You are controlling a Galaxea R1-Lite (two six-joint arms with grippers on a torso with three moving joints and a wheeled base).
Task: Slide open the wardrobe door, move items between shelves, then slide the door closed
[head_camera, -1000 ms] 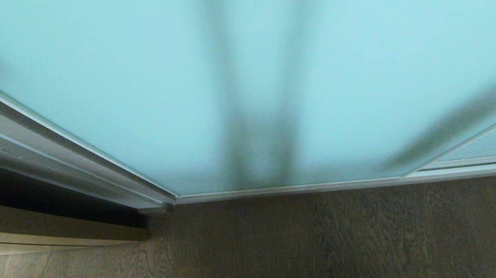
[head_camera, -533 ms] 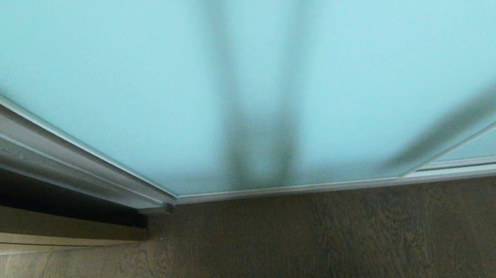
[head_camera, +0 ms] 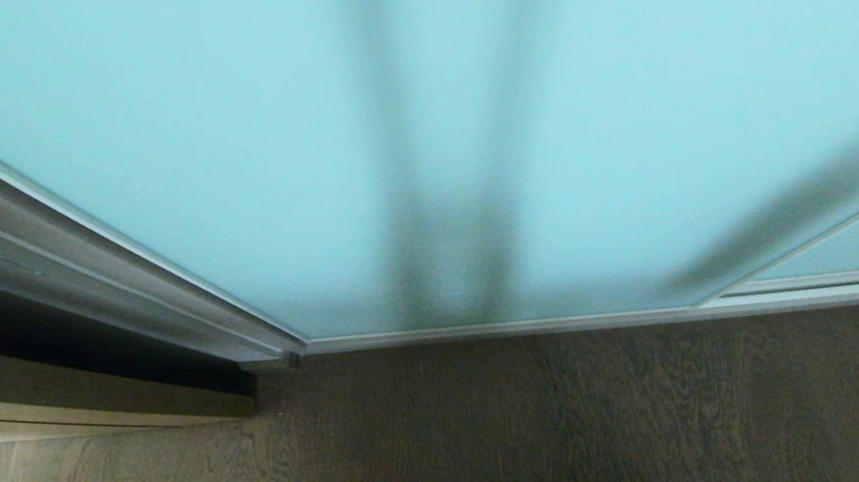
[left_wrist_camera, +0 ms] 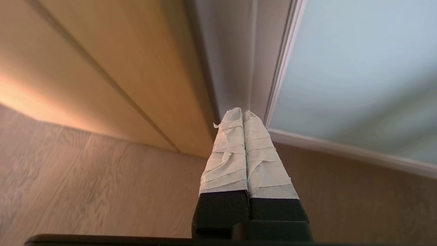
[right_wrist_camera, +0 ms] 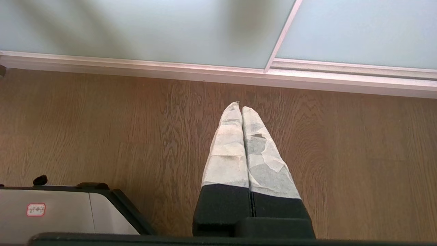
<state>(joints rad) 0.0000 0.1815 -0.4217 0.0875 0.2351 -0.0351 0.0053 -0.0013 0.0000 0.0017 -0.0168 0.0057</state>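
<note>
The tall frosted pale-blue glass sliding wardrobe door [head_camera: 227, 134] stands as it did a second ago, fully across the opening, so opening has not begun. The left tool [left_wrist_camera: 243, 114], fingers together and empty, points at the door's silver-white frame edge; the right tool [right_wrist_camera: 238, 108] hangs together above the brown wood floor [right_wrist_camera: 102, 130].

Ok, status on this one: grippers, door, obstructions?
Left gripper shut, empty, near the frame. Right gripper shut, empty, above the floor. Sliding wardrobe door closed. No obstruction visible.
</note>
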